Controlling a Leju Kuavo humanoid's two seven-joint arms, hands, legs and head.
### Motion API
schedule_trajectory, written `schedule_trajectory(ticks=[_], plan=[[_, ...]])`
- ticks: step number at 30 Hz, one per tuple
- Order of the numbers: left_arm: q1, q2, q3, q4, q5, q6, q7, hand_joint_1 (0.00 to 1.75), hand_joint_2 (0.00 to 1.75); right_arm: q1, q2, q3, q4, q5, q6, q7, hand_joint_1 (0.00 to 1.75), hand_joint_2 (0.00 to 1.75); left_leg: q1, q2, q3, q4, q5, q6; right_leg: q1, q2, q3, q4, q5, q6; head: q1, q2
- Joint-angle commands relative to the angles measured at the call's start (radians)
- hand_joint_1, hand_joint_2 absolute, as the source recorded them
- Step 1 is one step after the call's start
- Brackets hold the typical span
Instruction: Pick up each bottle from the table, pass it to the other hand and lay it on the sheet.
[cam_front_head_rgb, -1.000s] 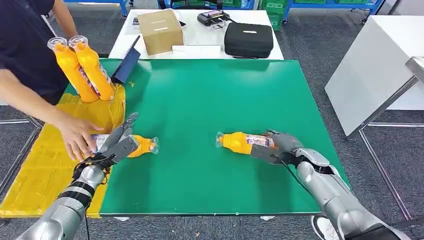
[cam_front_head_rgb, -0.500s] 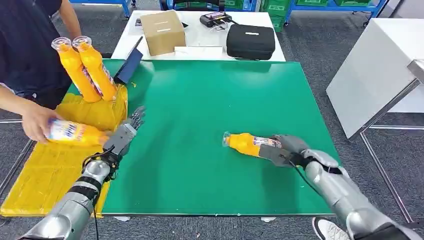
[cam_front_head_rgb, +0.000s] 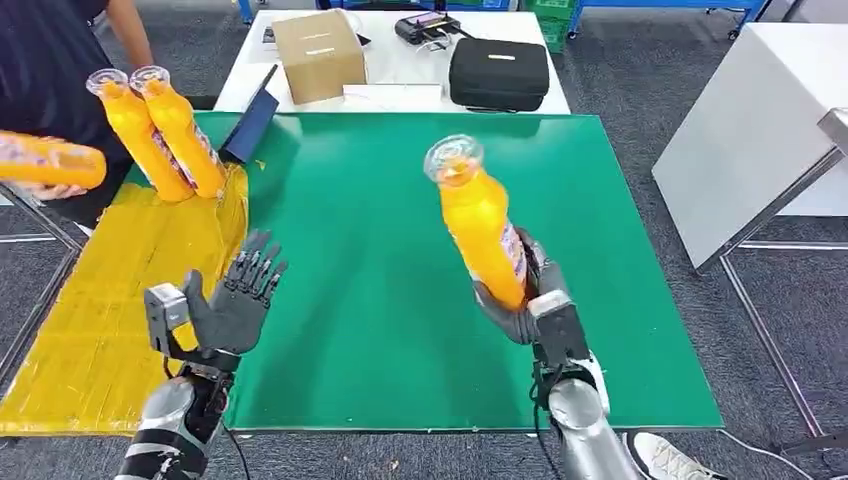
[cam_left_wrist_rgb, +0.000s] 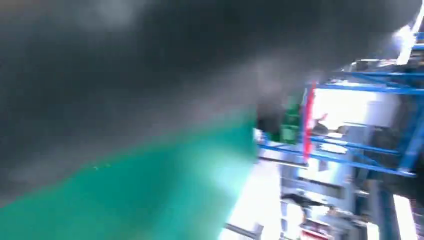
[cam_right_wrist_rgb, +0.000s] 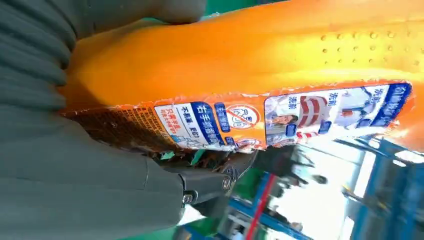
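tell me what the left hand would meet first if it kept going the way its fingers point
Probably nothing close: the open left hand points up and away over the bare green table. Farther on lies the white table, though depth is unclear.

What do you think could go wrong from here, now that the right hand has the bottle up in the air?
The right hand grips the bottle only around its lower part, so the tall tilted body could slip or swing at the handover. The left hand waits open and well apart from it, so a misjudged approach might knock the bottle. The two bottles leaning at the yellow sheet could be toppled during placing.
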Motion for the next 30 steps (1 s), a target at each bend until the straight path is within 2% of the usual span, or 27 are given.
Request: schedule_trajectory(ticks=[1, 4, 9, 11, 13, 16, 22, 30], plan=[[0.057, -0.053, -0.160, -0.200, -0.038, 0.044, -0.040, 0.00, 1.75, 0.014, 0.083, 0.120, -0.028, 0.068, -0.025, 0.018, 1.75, 1.75, 0.000, 0.000, 0.002, 0.002, -0.003, -0.001, 0.000, 0.003, 0.002, 0.001, -0.003, -0.001, 0.000, 0.000], [0.079, -0.056, -0.213, -0.264, -0.081, 0.089, -0.083, 0.00, 1.75, 0.006, 0.099, 0.158, 0.042, 0.077, -0.024, 0.022, 1.75, 1.75, 0.001, 0.000, 0.003, 0.001, -0.003, -0.001, 0.000, 0.003, 0.003, 0.001, -0.003, -0.001, 0.000, 0.000], [0.084, -0.055, -0.223, -0.281, -0.079, 0.088, -0.087, 0.00, 1.75, 0.001, 0.102, 0.166, 0.071, 0.081, -0.021, 0.023, 1.75, 1.75, 0.000, 0.001, 0.002, 0.000, -0.002, -0.001, 0.000, 0.004, 0.002, 0.000, -0.002, -0.001, 0.000, 0.000], [0.078, -0.064, -0.242, -0.281, -0.080, 0.075, -0.102, 0.00, 1.75, -0.004, 0.108, 0.197, 0.130, 0.123, 0.009, 0.070, 1.75, 1.75, 0.001, 0.001, 0.002, 0.000, -0.002, -0.001, 0.000, 0.004, 0.003, -0.001, -0.002, -0.001, 0.000, 0.000], [0.075, -0.071, -0.263, -0.280, -0.083, 0.072, -0.103, 0.00, 1.75, -0.007, 0.123, 0.227, 0.191, 0.140, 0.023, 0.073, 1.75, 1.75, 0.001, 0.001, 0.003, 0.000, -0.002, -0.001, 0.000, 0.004, 0.003, -0.001, -0.001, -0.001, 0.000, 0.000], [0.072, -0.061, -0.297, -0.274, -0.078, 0.058, -0.092, 0.00, 1.75, -0.007, 0.135, 0.284, 0.235, 0.220, -0.012, 0.065, 1.75, 1.75, 0.000, 0.001, 0.001, -0.001, -0.001, -0.001, 0.000, 0.003, 0.002, -0.001, -0.001, -0.001, 0.000, 0.000], [0.064, -0.042, -0.322, -0.213, 0.014, -0.028, -0.040, 0.00, 1.75, -0.032, 0.137, 0.307, 0.248, 0.227, 0.000, 0.087, 1.75, 1.75, 0.000, 0.001, 0.001, -0.001, -0.001, -0.001, 0.000, 0.002, 0.001, -0.001, -0.001, -0.001, 0.000, 0.000], [0.069, -0.037, -0.330, -0.200, 0.006, -0.028, -0.049, 0.00, 1.75, -0.036, 0.141, 0.322, 0.244, 0.238, 0.003, 0.093, 1.75, 1.75, 0.000, 0.001, 0.001, -0.001, -0.001, -0.001, 0.000, 0.003, 0.001, -0.001, -0.001, -0.001, 0.000, 0.000]])
